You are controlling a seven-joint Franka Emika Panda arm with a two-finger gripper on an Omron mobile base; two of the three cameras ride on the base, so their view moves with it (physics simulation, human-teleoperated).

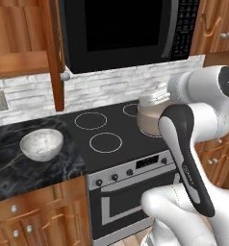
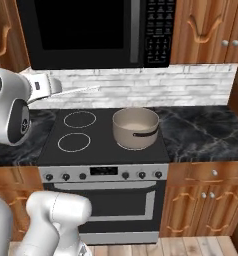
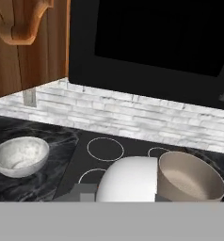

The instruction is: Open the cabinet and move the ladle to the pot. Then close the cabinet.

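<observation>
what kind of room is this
A rendered home kitchen: a black glass-top stove with a pot on it, a black microwave above, and reddish wooden cabinets over dark marble counters.

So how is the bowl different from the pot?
The bowl is white and speckled with curved sides, while the pot is grey-brown metal with straight sides. The bowl sits on the dark counter left of the stove; the pot stands on the stove's right side. The pot has a dark handle on its side; the bowl has none. Both are round, open at the top and look empty.
</observation>
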